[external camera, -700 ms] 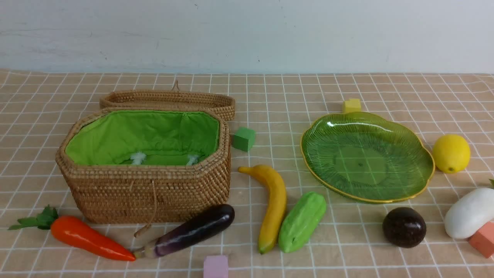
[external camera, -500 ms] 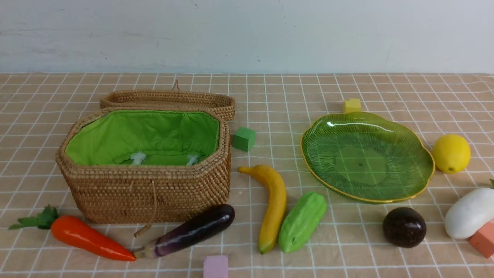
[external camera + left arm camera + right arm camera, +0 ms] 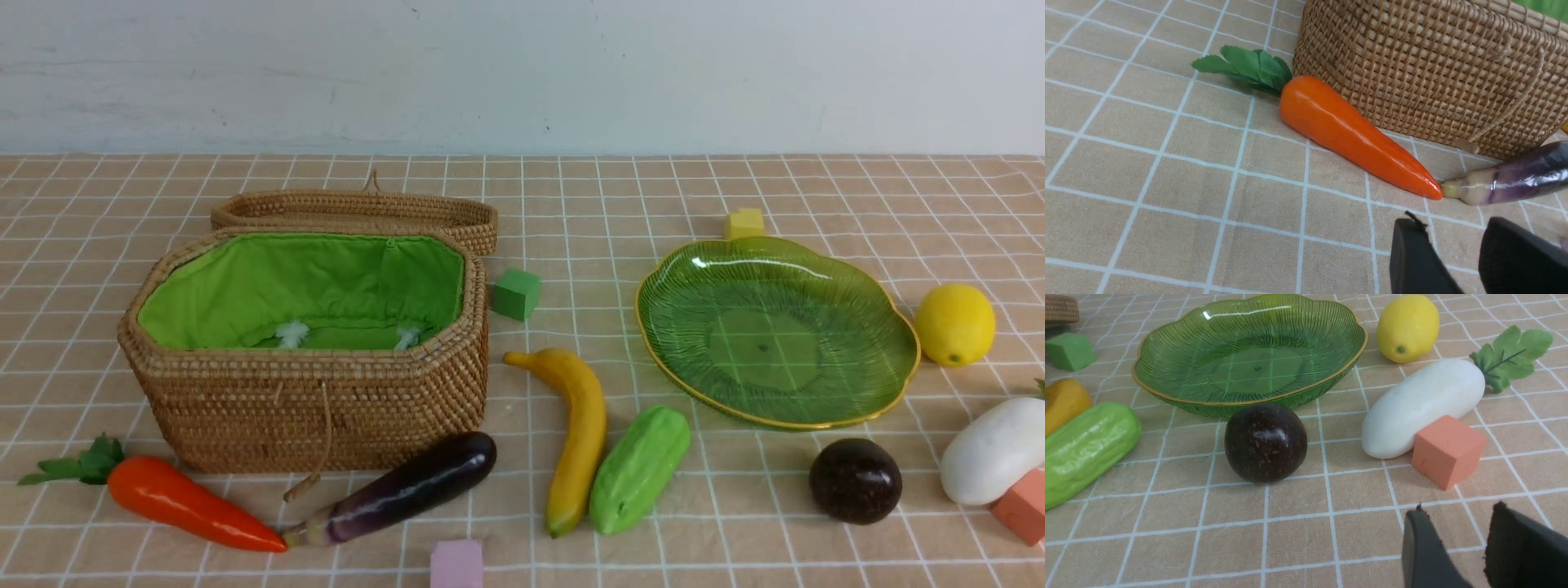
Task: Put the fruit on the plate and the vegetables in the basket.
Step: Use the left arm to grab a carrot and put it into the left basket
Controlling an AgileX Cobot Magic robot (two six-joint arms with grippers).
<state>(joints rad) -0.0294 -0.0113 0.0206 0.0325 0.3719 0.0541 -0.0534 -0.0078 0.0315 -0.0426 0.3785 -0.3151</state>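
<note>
The wicker basket (image 3: 310, 408) stands open at the left, and the green plate (image 3: 775, 327) lies bare at the right. On the cloth in front lie the carrot (image 3: 180, 502), aubergine (image 3: 408, 490), banana (image 3: 581, 433) and green gourd (image 3: 638, 469). The maroon fruit (image 3: 855, 480), lemon (image 3: 953, 323) and white radish (image 3: 992, 449) lie around the plate. My left gripper (image 3: 1453, 222) hangs open just short of where the carrot's tip meets the aubergine (image 3: 1515, 179). My right gripper (image 3: 1457, 510) is open near the maroon fruit (image 3: 1265, 442) and the radish (image 3: 1423, 406). Neither gripper shows in the front view.
Foam cubes dot the cloth: green (image 3: 516, 294) beside the basket, yellow (image 3: 744, 222) behind the plate, pink (image 3: 456, 563) at the front edge, and salmon (image 3: 1020, 506) touching the radish. The basket lid (image 3: 359, 208) lies flipped back behind the basket. A pale wall closes off the far side.
</note>
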